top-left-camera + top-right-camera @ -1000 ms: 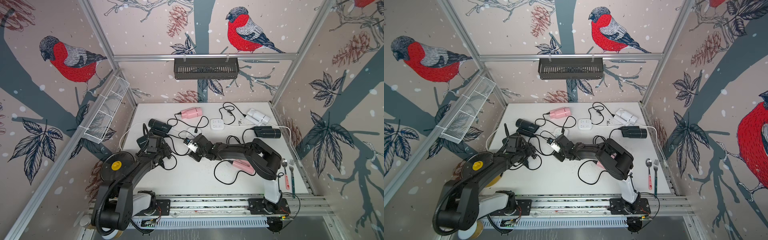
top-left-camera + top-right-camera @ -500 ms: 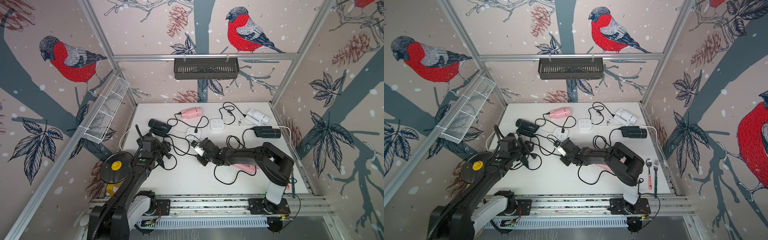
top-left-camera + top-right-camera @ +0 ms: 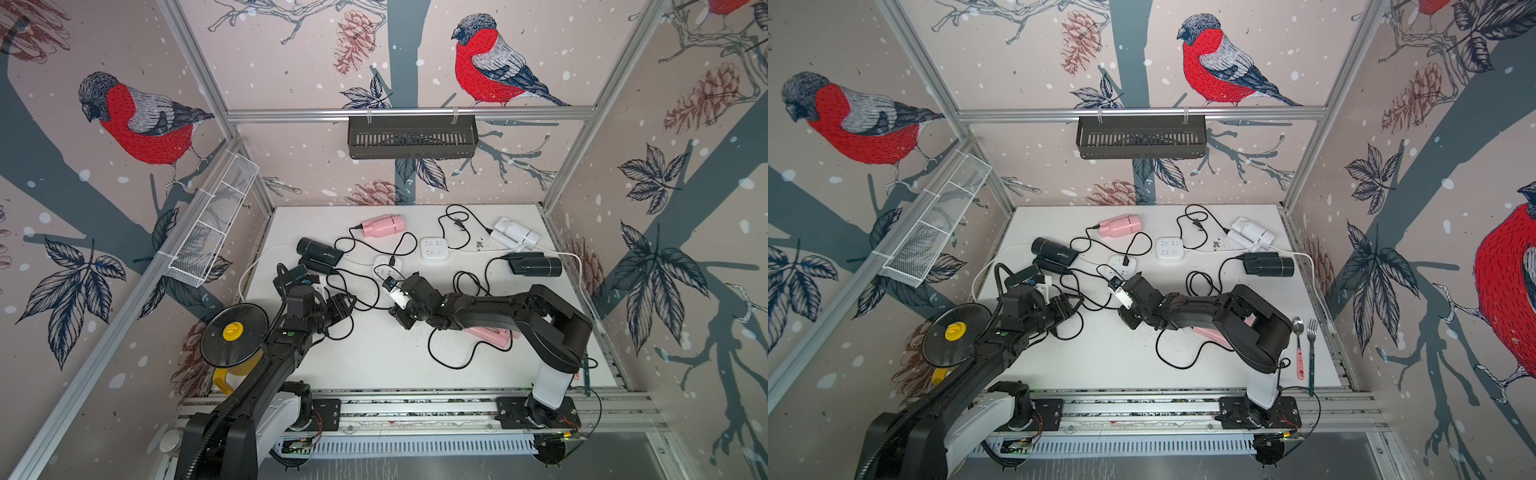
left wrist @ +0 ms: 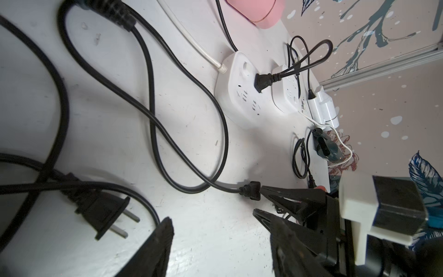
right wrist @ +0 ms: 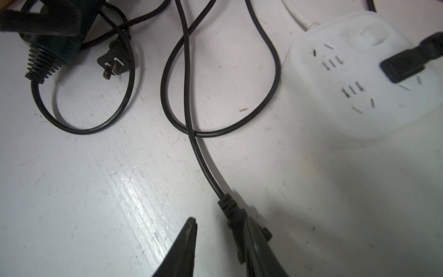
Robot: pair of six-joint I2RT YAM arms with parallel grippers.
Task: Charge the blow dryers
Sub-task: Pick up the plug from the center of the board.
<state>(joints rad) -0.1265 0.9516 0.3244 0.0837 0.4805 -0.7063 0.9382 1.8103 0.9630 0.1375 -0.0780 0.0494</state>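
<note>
You held the right gripper (image 5: 219, 224) with jaws spread, a black plug (image 5: 231, 212) against one finger (image 5: 259, 251), probably to pinch it for the power strip (image 5: 347, 115) ahead. The left gripper (image 4: 211, 215) gaped empty.

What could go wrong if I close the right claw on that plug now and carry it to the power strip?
1. The plug lies against one finger of the right claw, not centred between its open jaws; closing may knock it aside or grip it crooked.
2. Its cord crosses another loop of cord, so lifting might snag.
3. The left claw sits close by; the arms could bump.
</note>
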